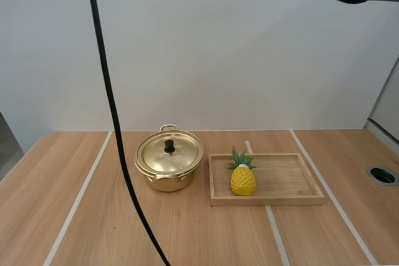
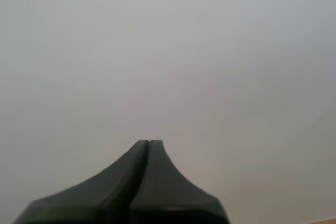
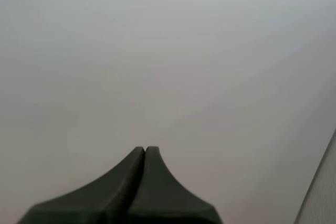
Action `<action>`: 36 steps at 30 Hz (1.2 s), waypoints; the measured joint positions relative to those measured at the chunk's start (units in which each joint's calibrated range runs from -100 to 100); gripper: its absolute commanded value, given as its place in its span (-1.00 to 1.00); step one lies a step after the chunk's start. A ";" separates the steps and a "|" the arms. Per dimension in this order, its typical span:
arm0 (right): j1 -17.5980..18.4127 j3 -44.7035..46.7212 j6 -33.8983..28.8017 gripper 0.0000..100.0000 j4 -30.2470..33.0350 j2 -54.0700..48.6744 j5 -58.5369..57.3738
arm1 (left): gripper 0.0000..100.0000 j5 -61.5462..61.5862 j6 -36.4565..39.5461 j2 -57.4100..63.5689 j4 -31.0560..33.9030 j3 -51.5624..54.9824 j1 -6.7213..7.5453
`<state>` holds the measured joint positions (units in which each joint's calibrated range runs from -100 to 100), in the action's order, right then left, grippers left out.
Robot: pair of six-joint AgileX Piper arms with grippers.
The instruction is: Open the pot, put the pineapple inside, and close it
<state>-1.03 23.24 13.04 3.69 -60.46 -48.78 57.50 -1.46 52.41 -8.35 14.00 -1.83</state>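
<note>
Left hand (image 2: 149, 142) closed, holding nothing; right hand (image 3: 145, 149) likewise.

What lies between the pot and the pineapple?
In the high view, nothing loose: between the pot and the pineapple come a thin strip of table, the tray wall and bare tray floor.

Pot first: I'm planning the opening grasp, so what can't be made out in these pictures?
Pot interior: high view, covered by its lid.
Pineapple far side: high view, turned away from the camera.
Where the left fingers and right fingers hang relative to the pot: wrist views, both pairs shut and aimed at a plain pale surface.
</note>
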 measured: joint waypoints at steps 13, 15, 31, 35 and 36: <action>-1.82 -1.77 2.37 -1.00 -2.86 10.12 -4.68 | -1.00 29.92 -2.56 -19.91 -5.67 -20.32 0.00; -1.82 -1.77 2.49 -1.00 -3.34 11.52 -5.79 | -1.00 33.17 -2.64 -21.56 -6.10 -20.58 0.00; -1.82 -1.77 14.28 -1.00 -7.68 17.09 -16.70 | -1.00 42.50 -4.83 -27.52 -7.55 -20.84 0.00; -1.82 -1.77 14.79 -1.00 -7.89 17.09 -17.49 | -0.91 42.50 -5.58 -27.52 -7.59 -20.84 0.00; -1.82 -1.77 14.79 -1.00 -7.89 17.09 -17.49 | -0.78 42.50 -5.69 -27.52 -7.59 -20.84 0.00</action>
<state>-2.85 21.47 27.83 -4.20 -43.37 -66.28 100.00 -7.15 24.89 -15.94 -6.85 -1.83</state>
